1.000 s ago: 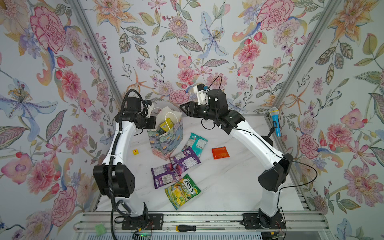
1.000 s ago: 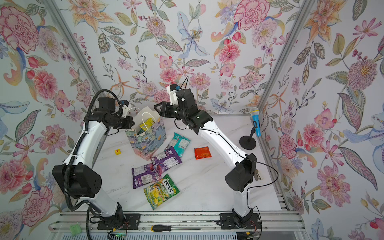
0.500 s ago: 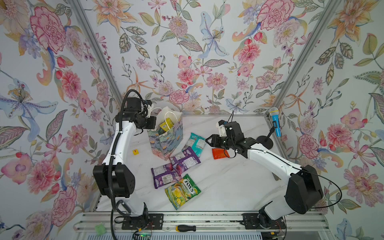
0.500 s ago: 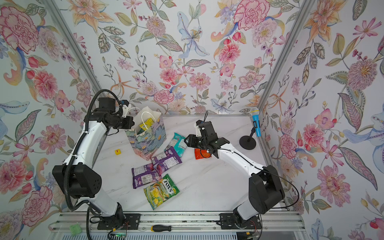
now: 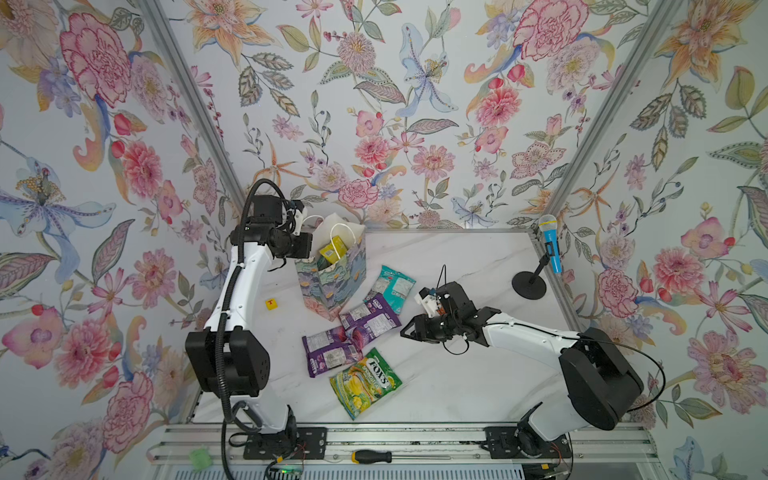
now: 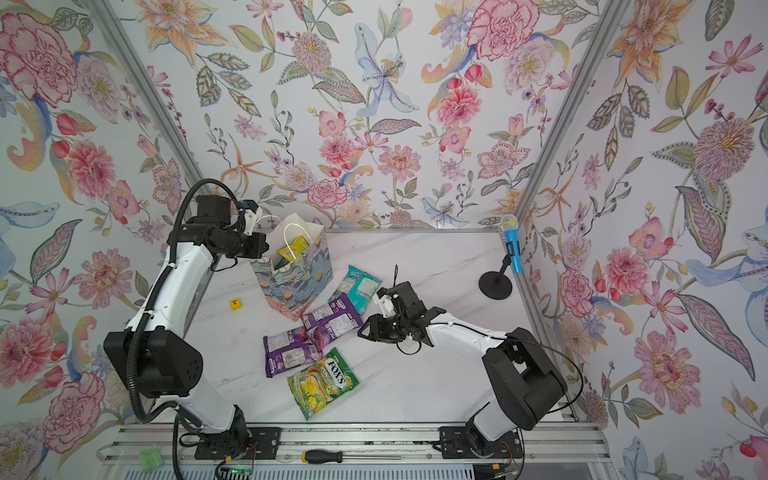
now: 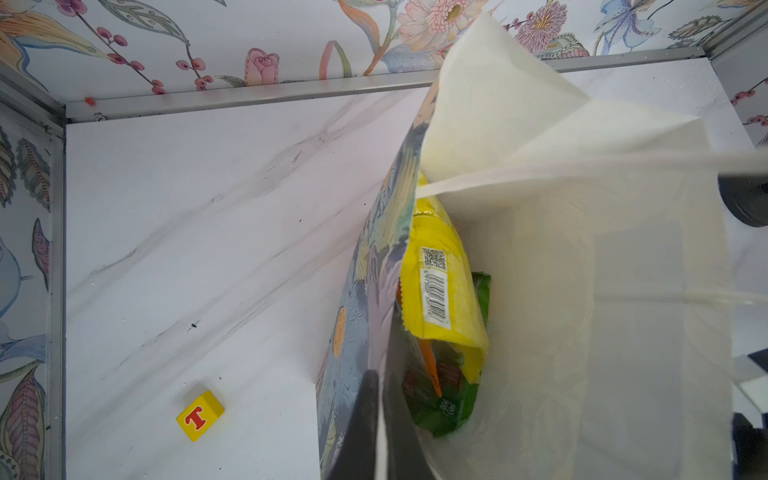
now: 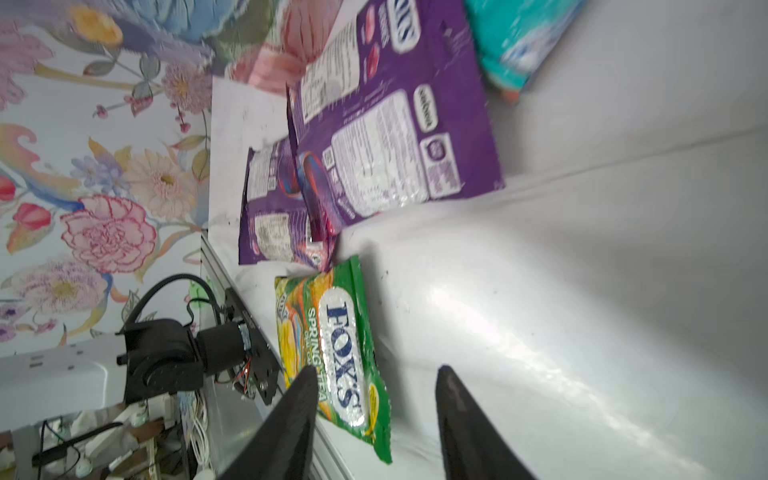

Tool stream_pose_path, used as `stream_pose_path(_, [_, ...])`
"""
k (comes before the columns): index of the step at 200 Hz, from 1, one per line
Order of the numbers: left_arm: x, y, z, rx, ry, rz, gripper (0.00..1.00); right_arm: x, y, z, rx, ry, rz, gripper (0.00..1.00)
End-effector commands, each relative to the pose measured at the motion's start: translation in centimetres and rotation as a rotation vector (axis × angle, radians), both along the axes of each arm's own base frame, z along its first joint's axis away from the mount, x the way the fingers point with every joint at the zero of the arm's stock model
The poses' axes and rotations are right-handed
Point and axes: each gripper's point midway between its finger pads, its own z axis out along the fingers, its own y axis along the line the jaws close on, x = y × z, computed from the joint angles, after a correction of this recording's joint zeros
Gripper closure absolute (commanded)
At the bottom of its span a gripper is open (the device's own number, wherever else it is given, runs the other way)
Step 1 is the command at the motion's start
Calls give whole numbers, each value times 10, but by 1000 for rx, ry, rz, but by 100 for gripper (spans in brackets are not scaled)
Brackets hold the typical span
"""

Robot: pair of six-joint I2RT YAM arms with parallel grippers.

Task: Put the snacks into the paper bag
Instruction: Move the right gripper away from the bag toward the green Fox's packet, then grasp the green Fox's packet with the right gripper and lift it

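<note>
Purple pouches point(image 5: 370, 320) against paper bag point(image 5: 328, 286), yellow block point(image 5: 271, 304) apart, left gripper point(image 7: 380, 382) pinching bag rim, right gripper point(image 8: 376, 370) parted, empty, near pouches

You see glossy, crinkled plastic on the green pouch point(image 8: 332, 353) and the purple pouch point(image 8: 395, 137), both catching glare. The paper bag point(image 7: 582, 291) looks matt and white inside. The surface point(image 8: 582, 291) is smooth, marble-patterned, shiny. The frame rail point(image 7: 249, 94) is dull grey metal.
</note>
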Motion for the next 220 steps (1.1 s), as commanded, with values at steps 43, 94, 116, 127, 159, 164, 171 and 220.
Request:
stream_pose_path(43, [-6,-6,11,-16,-31,-12,96,-57,17,-41,-30,144,156,51])
stream_pose_path(94, [-6,-7,13,-18,-35,-15,96,-68,31,-58,-21,197,209,52])
stream_pose_path(116, [-6,-7,14,-18,-37,-16,96,-73,36,-63,-12,218,221,52])
stream_pose_path(127, [-6,-7,14,-17,-38,-15,96,-74,40,-64,0,226,224,52])
stream_pose_path(159, [-7,-7,14,-18,-37,-15,96,-77,49,-66,30,245,224,57])
stream_pose_path(164, [-6,-7,13,-18,-36,-16,96,-76,50,-66,39,247,222,60])
stream_pose_path(171, [-6,-7,13,-18,-37,-16,96,-76,52,-65,49,249,223,68])
stream_pose_path(220, [-6,-7,14,-16,-38,-15,96,-66,59,-18,88,158,247,100])
